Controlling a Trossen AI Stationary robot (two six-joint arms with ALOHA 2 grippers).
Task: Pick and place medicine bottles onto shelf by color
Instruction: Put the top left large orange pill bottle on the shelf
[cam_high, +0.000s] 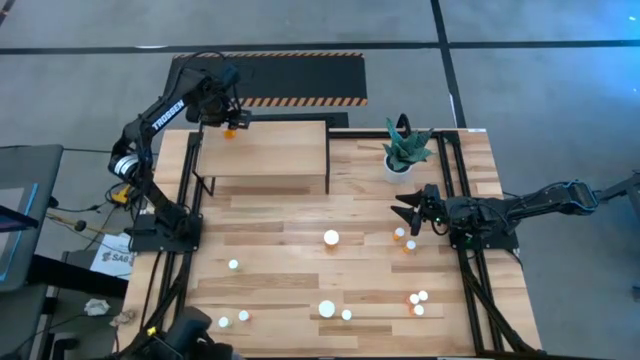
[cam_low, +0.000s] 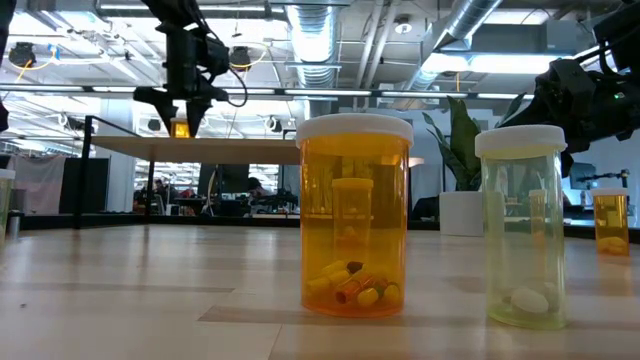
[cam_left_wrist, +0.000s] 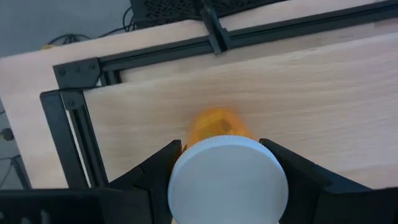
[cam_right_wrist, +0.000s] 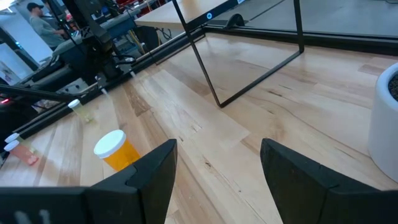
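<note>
Left wrist view, left end effector (cam_left_wrist: 227, 180) gripping round-capped orange bottle (cam_left_wrist: 217, 127) over pale plank shelf (cam_left_wrist: 323, 81), right end effector (cam_right_wrist: 217, 171) open.

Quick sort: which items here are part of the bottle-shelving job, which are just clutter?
Job:
- light-wood shelf with black legs
- orange white-capped bottle held in left gripper above the shelf's back edge
- white-capped orange and yellowish bottles scattered on the wooden table
- right gripper, open, waiting near the plant

Clutter:
- white pot with green plant
- black mat with orange-striped edges
</note>
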